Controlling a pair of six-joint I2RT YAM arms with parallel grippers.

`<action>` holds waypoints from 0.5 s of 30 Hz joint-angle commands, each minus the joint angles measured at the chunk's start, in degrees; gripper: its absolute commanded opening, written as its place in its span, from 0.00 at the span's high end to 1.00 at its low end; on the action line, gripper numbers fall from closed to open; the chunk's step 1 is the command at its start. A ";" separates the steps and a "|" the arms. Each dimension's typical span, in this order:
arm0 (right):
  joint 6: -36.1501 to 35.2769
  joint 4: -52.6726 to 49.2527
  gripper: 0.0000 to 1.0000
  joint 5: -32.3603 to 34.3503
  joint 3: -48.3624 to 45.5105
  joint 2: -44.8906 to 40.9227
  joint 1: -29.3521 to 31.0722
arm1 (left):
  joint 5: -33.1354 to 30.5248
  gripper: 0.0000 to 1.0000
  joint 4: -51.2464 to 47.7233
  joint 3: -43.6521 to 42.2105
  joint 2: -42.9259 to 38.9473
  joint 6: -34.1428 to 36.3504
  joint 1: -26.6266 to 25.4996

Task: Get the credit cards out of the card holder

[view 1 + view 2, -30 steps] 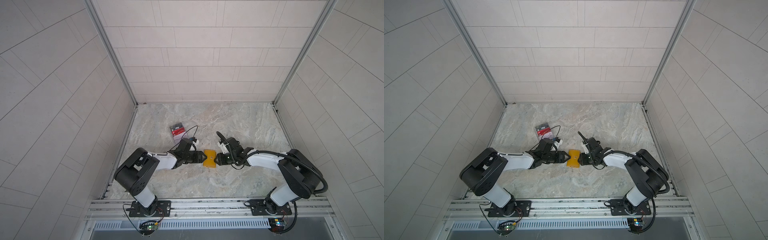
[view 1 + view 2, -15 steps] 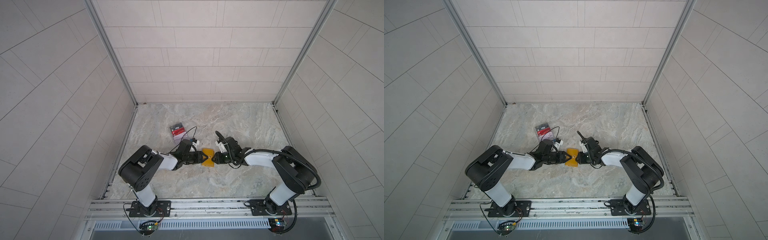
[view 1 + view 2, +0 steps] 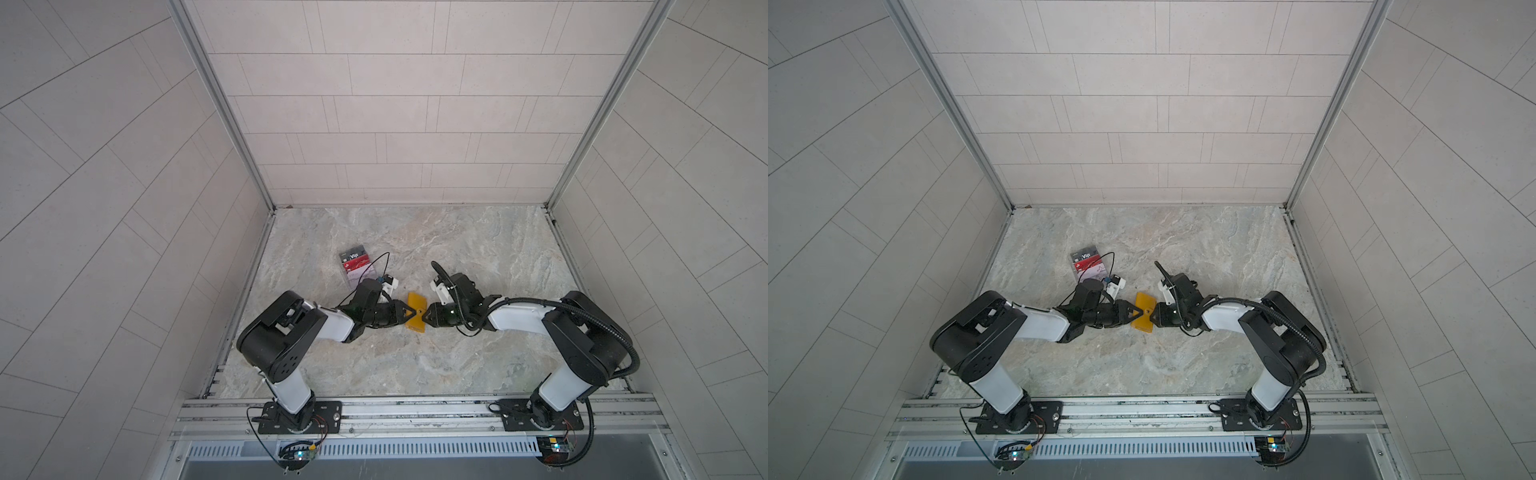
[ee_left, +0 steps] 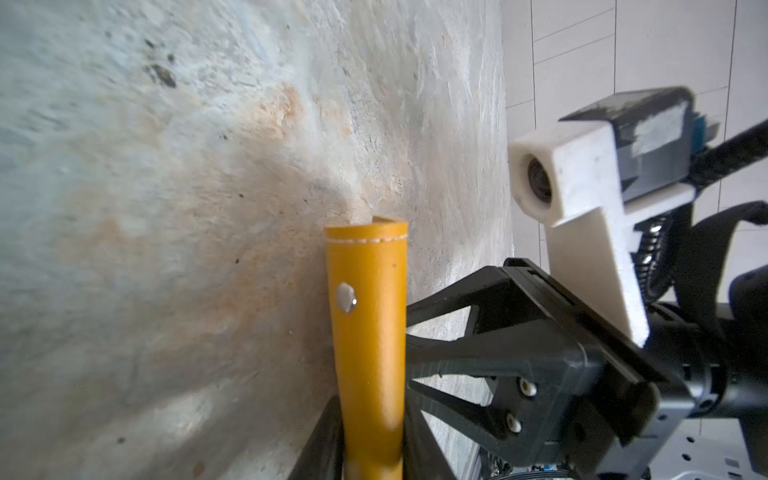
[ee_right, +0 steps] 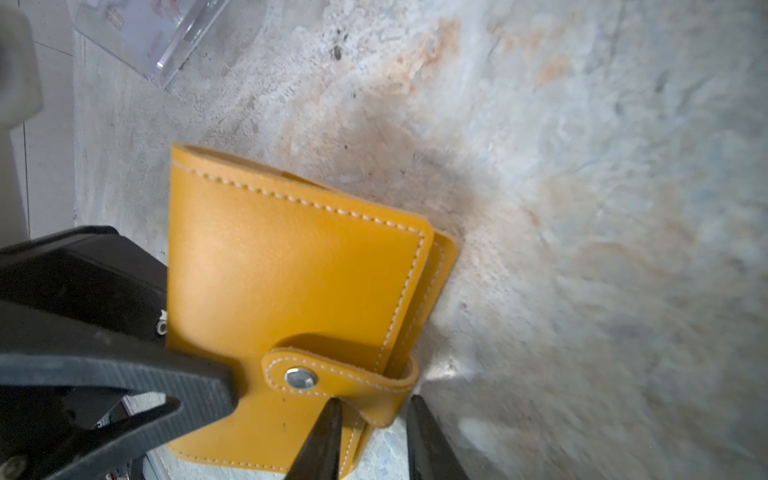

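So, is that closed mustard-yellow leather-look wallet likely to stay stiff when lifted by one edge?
Probably fairly stiff: the mustard-yellow leather-look wallet shows flat, unsagging covers in the right wrist view. Its snapped strap tab should keep it from flopping open. The smooth, glossy cover may slip a little in a light pinch.

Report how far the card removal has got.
Done: nothing visible; the card holder is closed, its strap snapped shut. In hand: left claw clamps it, right claw straddles the strap. Left: unsnap, open, pull the cards, which are hidden.
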 commanded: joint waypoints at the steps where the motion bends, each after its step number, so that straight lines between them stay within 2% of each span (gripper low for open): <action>1: -0.76 -3.78 0.67 2.98 0.11 -0.86 0.59 | 2.56 0.81 3.89 -0.18 -1.48 0.12 -0.82; 9: -5.25 -13.71 0.58 7.76 5.69 -8.70 1.03 | -2.47 0.89 -3.16 0.22 -5.90 3.78 -0.85; 15: -4.07 -16.25 0.56 8.36 11.60 -9.41 1.70 | -4.99 0.96 -4.96 -0.14 -8.84 4.76 -0.79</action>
